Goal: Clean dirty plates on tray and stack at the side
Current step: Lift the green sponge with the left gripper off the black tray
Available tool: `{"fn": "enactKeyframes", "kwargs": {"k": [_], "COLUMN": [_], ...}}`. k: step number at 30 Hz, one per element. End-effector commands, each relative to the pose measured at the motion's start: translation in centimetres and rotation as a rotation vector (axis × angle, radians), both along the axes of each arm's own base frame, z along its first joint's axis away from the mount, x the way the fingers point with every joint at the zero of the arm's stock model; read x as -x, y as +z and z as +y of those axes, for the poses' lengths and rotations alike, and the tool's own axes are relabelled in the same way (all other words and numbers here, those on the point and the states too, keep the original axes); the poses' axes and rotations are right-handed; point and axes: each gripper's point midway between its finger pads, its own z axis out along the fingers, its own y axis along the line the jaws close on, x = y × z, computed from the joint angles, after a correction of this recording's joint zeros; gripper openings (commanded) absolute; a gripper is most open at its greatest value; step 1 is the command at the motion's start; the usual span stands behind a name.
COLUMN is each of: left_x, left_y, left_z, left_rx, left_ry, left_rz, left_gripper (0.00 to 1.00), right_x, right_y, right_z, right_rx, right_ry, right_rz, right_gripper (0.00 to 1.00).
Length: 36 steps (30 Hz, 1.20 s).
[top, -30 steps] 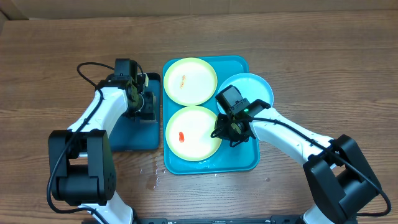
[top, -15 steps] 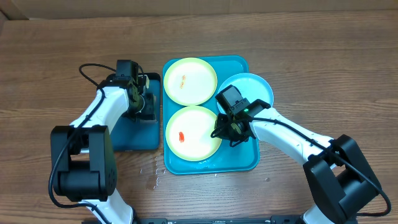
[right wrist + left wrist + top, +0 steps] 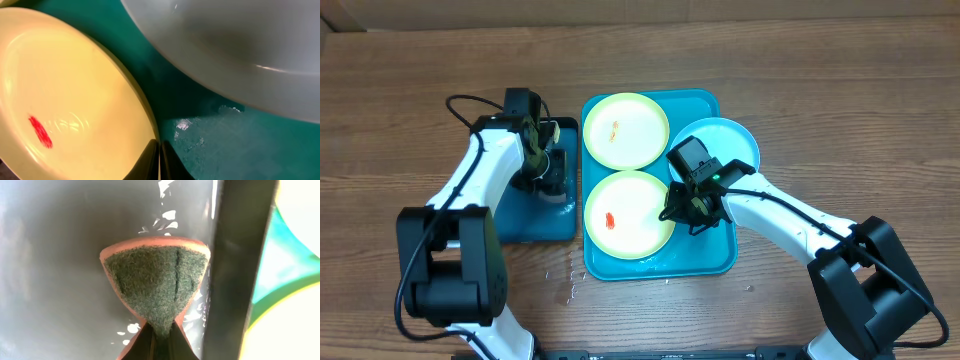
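Sponge and plate gripped; scrubbing comes next.
Both pinch: left gripper (image 3: 160, 332) the sponge (image 3: 155, 277), right gripper (image 3: 159, 152) the plate (image 3: 75, 90) rim; sponge must reach the smear (image 3: 40, 132).

The table (image 3: 420, 80) is showing matt wood grain. The tray (image 3: 705, 262) and plates (image 3: 625, 130) are looking like smooth, glossy plastic. At the left wrist view's centre, the sponge (image 3: 155, 280) is presenting a rough green fibrous face on orange foam
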Motion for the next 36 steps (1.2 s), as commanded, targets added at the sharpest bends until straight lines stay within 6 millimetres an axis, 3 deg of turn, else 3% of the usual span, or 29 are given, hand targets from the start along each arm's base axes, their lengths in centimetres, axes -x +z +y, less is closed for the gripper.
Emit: {"fn": "enactKeyframes", "kwargs": {"k": [1, 11, 14, 16, 18, 20, 26, 36], "left_x": [-0.8, 0.7, 0.9, 0.9, 1.0, 1.2, 1.9, 2.9], "left_y": [3.7, 7.9, 9.3, 10.2, 11.1, 11.8, 13.7, 13.7], "left_z": [0.1, 0.0, 0.1, 0.1, 0.1, 0.0, 0.1, -0.2], "left_rx": [-0.009, -0.007, -0.006, -0.006, -0.005, -0.003, 0.001, -0.07], "left_ry": [-0.031, -0.028, -0.025, -0.025, -0.024, -0.017, -0.006, -0.005], "left_rz": [-0.092, -0.155, -0.194, -0.222, -0.247, -0.267, -0.313, -0.295], "left_gripper": [0.04, 0.04, 0.04, 0.04, 0.04, 0.04, 0.04, 0.04], "right_x": [0.3, -0.2, -0.4, -0.4, -0.3, -0.4, -0.4, -0.5], "right_y": [-0.3, -0.5, -0.5, -0.5, -0.5, -0.5, -0.3, 0.3], "right_z": [-0.3, -1.2, -1.3, -1.3, -1.3, -1.3, -1.3, -1.1], "right_rx": [0.006, 0.053, 0.056, 0.057, 0.057, 0.057, 0.057, 0.064], "right_ry": [-0.047, -0.109, -0.111, -0.111, -0.111, -0.11, -0.106, -0.058], "right_rz": [0.025, 0.005, -0.003, -0.002, -0.002, -0.002, -0.005, -0.01], "right_gripper": [0.04, 0.04, 0.14, 0.15, 0.13, 0.04, 0.04, 0.04]}}
